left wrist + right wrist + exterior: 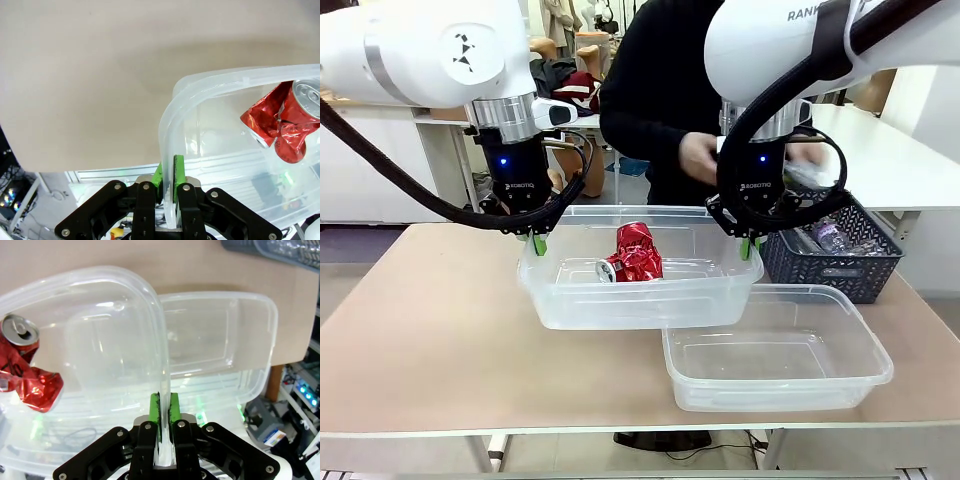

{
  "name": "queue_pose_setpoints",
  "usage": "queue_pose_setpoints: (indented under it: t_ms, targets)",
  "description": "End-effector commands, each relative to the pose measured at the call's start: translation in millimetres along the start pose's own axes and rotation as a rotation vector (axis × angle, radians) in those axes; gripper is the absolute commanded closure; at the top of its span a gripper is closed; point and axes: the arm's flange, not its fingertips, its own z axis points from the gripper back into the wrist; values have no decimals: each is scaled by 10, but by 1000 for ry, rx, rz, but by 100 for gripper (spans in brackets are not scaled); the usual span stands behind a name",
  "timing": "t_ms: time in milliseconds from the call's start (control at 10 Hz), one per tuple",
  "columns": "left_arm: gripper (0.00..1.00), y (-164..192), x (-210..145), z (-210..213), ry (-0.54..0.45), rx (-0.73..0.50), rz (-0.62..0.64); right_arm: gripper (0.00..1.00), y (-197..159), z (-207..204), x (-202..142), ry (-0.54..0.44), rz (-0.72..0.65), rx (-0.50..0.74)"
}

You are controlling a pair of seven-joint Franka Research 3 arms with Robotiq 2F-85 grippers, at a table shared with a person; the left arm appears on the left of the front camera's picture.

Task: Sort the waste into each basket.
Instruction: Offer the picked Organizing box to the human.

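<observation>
Your left gripper [538, 243] is closed narrow on the rim of the clear tub [580, 300] at one end, green pads either side of the thin wall; the left wrist view confirms the pinch [168, 167] on the rim [210, 82]. Your right gripper [750, 245] has the same narrow pinch on the opposite end, confirmed at the right wrist [165, 407], with the rim [100, 277] running away from the pads.

The tub appears to hang between the two arms, clear of the table [440, 340]. Inside it, near the middle, lies a crushed red can, loose.

Handling, as judged: the tub is light, but its wall is thin and will flex, and the plastic is smooth against the pads. Hold at the thick rim, as now, and keep both ends level, or the can will slide and the rim may twist out of one pinch. The can is light and stiff, and its dents give purchase.

Further out, a second clear tub [780, 395] sits empty on the table, front right [225, 340]. Behind it stands the dark lattice basket [830, 265], holding clear bottles [830, 237]. The person's hand [698, 158] is raised behind the right arm.
</observation>
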Motion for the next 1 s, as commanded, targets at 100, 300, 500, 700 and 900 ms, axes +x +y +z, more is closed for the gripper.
queue_pose_setpoints:
  t_ms: [100, 300, 500, 700, 900]
  targets:
    - [93, 0, -32, 39, -1, 0, -4, 91, 1, 19, 2, 0, -28, -6]
    - [93, 0, -32, 39, -1, 0, -4, 91, 1, 19, 2, 0, -28, -6]
    - [93, 0, -32, 39, -1, 0, -4, 91, 1, 19, 2, 0, -28, -6]
    - [93, 0, -32, 39, -1, 0, -4, 91, 1, 19, 2, 0, -28, -6]
    - [93, 0, -32, 39, -1, 0, -4, 91, 1, 19, 2, 0, -28, -6]
